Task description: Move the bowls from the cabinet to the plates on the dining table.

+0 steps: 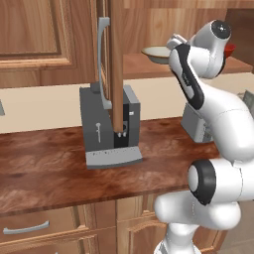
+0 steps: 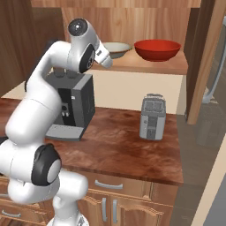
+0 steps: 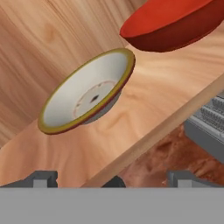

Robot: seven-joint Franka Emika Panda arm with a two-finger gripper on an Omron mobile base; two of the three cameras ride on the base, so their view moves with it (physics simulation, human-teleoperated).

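Two bowls sit side by side on the shelf (image 2: 145,66) of the open cabinet. In the hand view the cream bowl (image 3: 87,94) with its golden-brown rim fills the middle, and the red bowl (image 3: 173,24) lies beyond it. From the base, the cream bowl (image 2: 117,47) (image 1: 156,53) is nearest my hand, with the red bowl (image 2: 157,48) to its right. My gripper (image 3: 113,180) is open, just short of the shelf's front edge, facing the cream bowl and touching nothing. The plates and the dining table are out of view.
The cabinet's open door (image 1: 116,64) with its grey bar handle (image 1: 102,59) hangs left of the arm. On the wood counter (image 2: 119,150) below stand a dark coffee machine (image 1: 109,126) and a grey toaster (image 2: 152,117). Another open door edge (image 2: 203,66) stands at the right.
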